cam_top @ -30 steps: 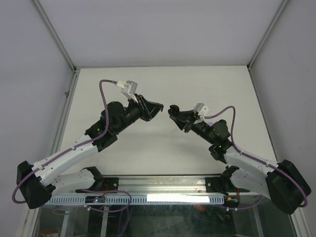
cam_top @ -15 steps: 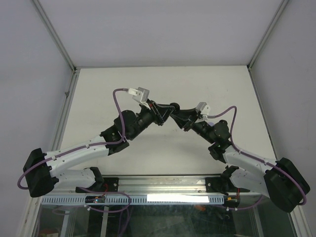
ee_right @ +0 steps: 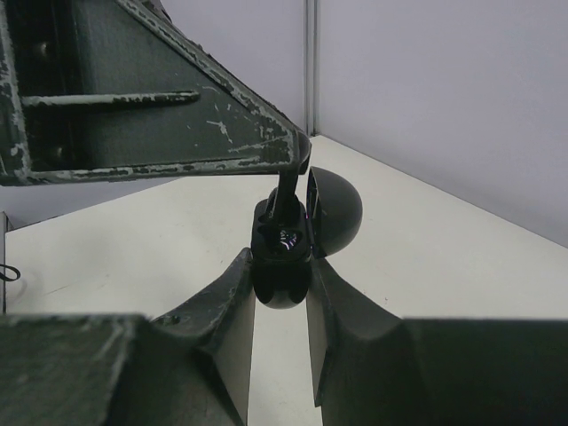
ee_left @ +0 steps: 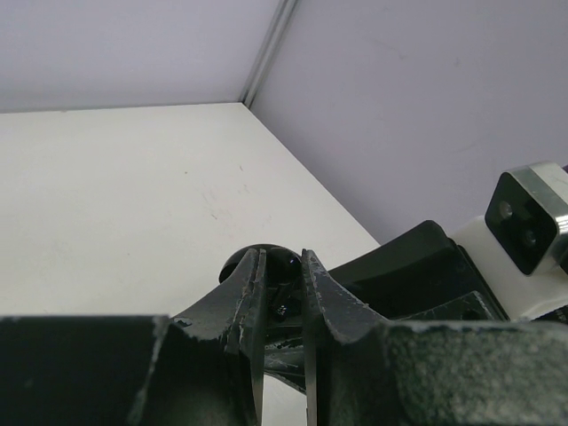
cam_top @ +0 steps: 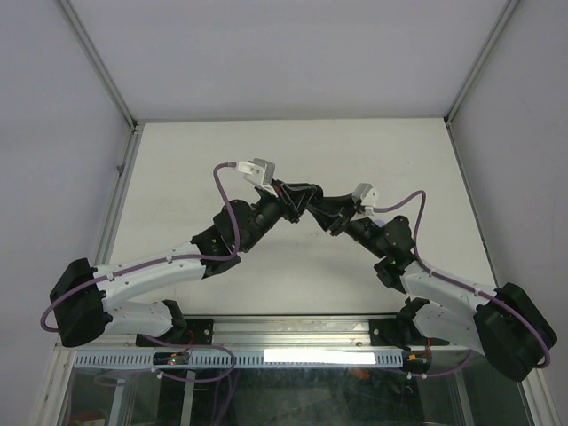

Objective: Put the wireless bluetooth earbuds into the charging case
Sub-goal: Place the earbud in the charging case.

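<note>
Right gripper (ee_right: 281,266) is clamped around the black charging case (ee_right: 282,286), holding it up off the table (cam_top: 355,151) with the lid (ee_right: 335,211) flipped open. Left gripper (ee_left: 282,266) is pinched down on a tiny black earbud (ee_right: 286,197) and meets the case nose to nose in mid-air. From the right wrist view the bud's lower end sits right at the case's mouth, maybe just into its slot, but I wouldn't call it seated yet. So it looks like we're mid-insertion: pickup's done, lining up's done, and what's left is pushing it home and letting go. Can't tell if another bud is in there, and no others are in sight.
</note>
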Available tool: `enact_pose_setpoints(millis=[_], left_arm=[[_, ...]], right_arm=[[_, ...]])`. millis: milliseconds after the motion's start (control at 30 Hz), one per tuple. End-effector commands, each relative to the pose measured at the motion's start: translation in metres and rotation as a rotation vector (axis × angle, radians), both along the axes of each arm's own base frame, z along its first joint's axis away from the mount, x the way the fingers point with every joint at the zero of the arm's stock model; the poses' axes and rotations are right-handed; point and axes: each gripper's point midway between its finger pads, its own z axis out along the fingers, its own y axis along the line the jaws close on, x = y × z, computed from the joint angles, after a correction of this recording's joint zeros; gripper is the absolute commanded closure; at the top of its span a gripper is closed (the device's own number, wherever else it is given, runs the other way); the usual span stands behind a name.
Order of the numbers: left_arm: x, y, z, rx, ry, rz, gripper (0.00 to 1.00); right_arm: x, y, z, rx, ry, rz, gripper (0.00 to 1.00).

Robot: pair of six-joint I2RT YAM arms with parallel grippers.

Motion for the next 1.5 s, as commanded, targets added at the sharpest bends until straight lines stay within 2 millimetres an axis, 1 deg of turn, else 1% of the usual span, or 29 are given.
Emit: enact_pose_setpoints(millis=[0, 233, 367, 667, 800, 933, 1233, 1467], left_arm=[[-0.001, -0.002, 0.01, -0.016, -0.056, 0.012, 0.95], [-0.005, -0.004, 0.005, -0.004, -0.054, 0.004, 0.95], [-0.005, 0.0, 0.002, 0.0, -0.05, 0.024, 0.95], [-0.002, 0.013, 0.005, -0.019, -0.036, 0.082, 0.97], [-0.003, 0.015, 0.01, -0.027, -0.036, 0.081, 0.97], [-0.003, 0.015, 0.009, -0.02, -0.032, 0.08, 0.97], [-0.004, 0.01, -0.003, 0.008, -0.003, 0.071, 0.97], [-0.004, 0.011, -0.013, 0.031, 0.05, 0.097, 0.97]], right_arm=[[-0.002, 0.0, 0.034, 0.075, -0.078, 0.002, 1.0], [-0.002, -0.001, 0.035, 0.077, -0.08, -0.004, 1.0], [-0.002, -0.002, 0.037, 0.078, -0.083, -0.005, 1.0], [-0.001, -0.002, 0.038, 0.082, -0.083, -0.01, 1.0], [-0.001, -0.003, 0.036, 0.08, -0.08, -0.011, 1.0], [-0.001, -0.003, 0.037, 0.082, -0.082, -0.011, 1.0], [-0.002, -0.003, 0.037, 0.083, -0.084, -0.009, 1.0], [-0.001, -0.003, 0.037, 0.083, -0.083, -0.011, 1.0]])
